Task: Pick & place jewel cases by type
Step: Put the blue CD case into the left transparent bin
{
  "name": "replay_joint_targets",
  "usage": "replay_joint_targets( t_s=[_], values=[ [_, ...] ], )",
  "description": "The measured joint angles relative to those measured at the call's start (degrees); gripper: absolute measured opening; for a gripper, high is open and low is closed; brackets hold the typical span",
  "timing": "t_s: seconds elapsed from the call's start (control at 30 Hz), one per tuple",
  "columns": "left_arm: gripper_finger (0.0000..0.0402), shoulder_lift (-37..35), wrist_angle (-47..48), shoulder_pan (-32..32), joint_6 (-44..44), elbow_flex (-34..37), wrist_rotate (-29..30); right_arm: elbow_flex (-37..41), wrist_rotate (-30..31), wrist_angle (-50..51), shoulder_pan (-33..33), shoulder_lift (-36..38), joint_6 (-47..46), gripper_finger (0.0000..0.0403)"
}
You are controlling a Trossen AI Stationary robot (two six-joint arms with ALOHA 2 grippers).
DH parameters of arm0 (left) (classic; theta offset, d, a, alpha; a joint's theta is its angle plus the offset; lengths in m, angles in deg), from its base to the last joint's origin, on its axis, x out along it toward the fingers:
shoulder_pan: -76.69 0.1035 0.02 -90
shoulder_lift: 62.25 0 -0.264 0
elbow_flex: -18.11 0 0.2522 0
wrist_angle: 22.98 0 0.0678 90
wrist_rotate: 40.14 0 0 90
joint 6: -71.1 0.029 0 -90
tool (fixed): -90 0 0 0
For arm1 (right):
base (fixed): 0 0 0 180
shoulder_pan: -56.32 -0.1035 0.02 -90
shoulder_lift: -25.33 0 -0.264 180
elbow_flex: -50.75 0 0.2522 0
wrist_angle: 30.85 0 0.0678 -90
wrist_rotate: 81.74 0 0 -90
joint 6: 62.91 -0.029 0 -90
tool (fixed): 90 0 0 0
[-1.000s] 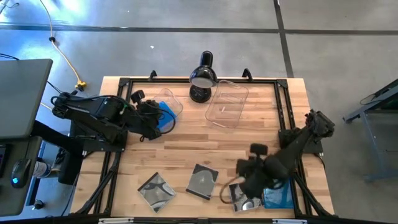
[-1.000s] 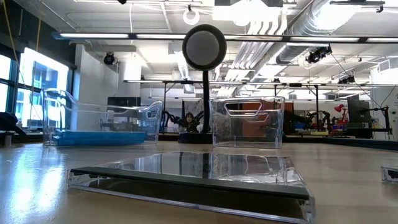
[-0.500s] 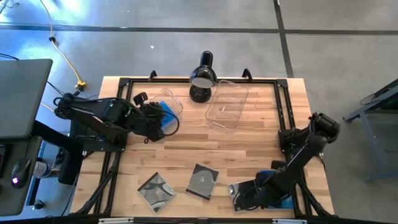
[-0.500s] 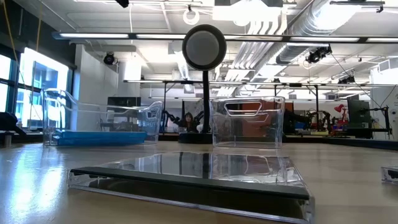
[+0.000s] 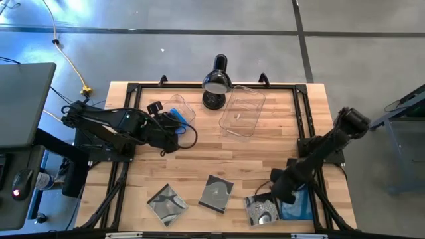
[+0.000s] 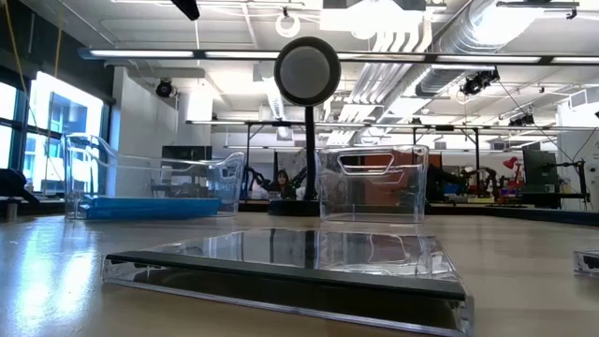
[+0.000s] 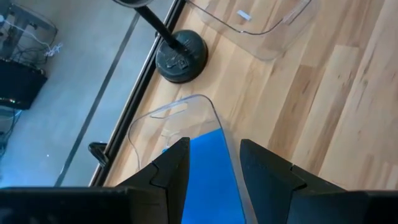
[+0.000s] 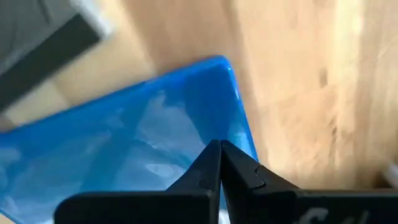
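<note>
blue jewel case (image 8: 149, 143) | flat, roughly square to table edge | right jaws closed

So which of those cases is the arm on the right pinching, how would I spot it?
Start at the wooden table and go to the corner nearest the right arm, where the right gripper hangs with its fingers shut. Pinched between them is the blue jewel case. It is the only blue one lying directly on the wood; the three cases beside it are clear, showing silvery discs.

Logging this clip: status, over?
Right gripper shut, pinching edge of blue case. Left gripper open above blue case in tub. Nothing blocking.
</note>
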Motion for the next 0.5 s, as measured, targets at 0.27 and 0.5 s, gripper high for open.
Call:
replay_joint_targets(
  t_s=[0.27, 0.5],
  values=[
    [0.0138, 0.5, -0.2, 0.0, 2.7, 0.0, 0.1, 9.8, -4.3, -10.2, 9.1, 8.4, 2.8, 0.0001],
    [0.0138, 0.6, -0.3, 0.0, 2.8, 0.0, 1.8, 10.1, 5.6, -16.6, 14.6, 9.9, 13.0, 0.0001]
  ],
)
